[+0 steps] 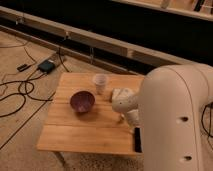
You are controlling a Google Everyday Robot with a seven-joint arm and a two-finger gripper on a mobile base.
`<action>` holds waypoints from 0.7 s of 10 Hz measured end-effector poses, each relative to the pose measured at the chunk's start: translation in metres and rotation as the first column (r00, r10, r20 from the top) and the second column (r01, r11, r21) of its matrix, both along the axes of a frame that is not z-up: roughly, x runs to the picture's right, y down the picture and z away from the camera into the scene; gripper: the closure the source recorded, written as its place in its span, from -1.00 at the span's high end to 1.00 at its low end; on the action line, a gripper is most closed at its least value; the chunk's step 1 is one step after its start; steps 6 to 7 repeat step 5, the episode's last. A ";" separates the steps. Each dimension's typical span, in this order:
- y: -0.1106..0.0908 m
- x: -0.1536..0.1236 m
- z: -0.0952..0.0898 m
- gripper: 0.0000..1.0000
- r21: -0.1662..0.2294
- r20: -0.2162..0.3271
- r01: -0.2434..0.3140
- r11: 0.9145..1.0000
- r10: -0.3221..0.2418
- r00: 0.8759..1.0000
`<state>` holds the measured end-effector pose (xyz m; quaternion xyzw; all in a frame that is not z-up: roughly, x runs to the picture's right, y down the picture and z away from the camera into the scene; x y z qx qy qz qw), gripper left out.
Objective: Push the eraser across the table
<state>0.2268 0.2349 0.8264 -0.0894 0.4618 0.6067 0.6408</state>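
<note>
The table [75,135] is a small low one with a light wooden plank top. My black gripper is near the table's front right edge, partly hidden behind my large white arm. My gripper [131,121] hangs from the white wrist, low over the table top. From here I cannot make out whether it touches the eraser.
A purple bowl [82,101] stands left of centre on the table, and a pale cup [100,83] stands near the back edge. My white arm housing [175,120] blocks the table's right side. Black cables and a dark box [47,65] lie on the floor at left.
</note>
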 end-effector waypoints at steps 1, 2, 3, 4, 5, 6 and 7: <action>-0.006 0.011 0.002 0.30 0.005 -0.021 0.004 1.000 -0.004 1.000; -0.011 0.022 0.002 0.30 0.013 -0.043 0.006 1.000 -0.005 0.999; -0.016 0.028 0.003 0.30 0.019 -0.055 0.009 1.000 -0.008 0.998; -0.025 0.039 0.004 0.30 0.037 -0.079 0.009 0.999 -0.007 0.997; -0.030 0.044 0.003 0.30 0.046 -0.092 0.010 0.999 -0.006 0.996; -0.030 0.044 0.003 0.30 0.046 -0.092 0.010 0.999 -0.006 0.996; -0.030 0.044 0.003 0.30 0.046 -0.092 0.010 0.999 -0.006 0.996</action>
